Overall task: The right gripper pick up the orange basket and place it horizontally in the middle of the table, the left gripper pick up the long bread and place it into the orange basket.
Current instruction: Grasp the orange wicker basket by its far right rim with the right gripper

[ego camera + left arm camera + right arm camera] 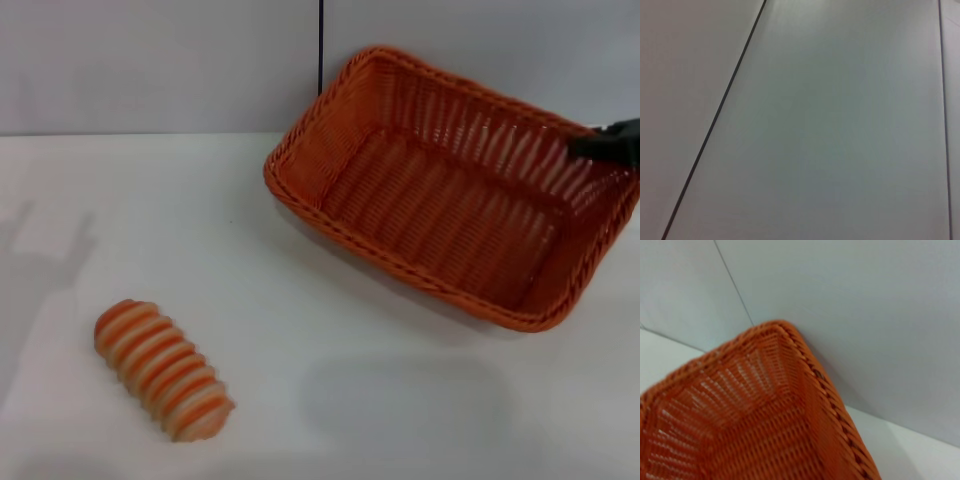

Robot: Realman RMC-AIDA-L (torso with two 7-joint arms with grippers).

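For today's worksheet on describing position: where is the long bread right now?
In the head view, the long bread lies on the table at the robot's near left, well apart from the orange basket.

The large rectangular orange woven basket (455,190) sits empty and skewed at the far right. The small ridged orange-and-cream loaf (163,369) lies near left.

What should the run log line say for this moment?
right gripper: at far right rim of orange basket | long bread: on table, front left | left gripper: unseen
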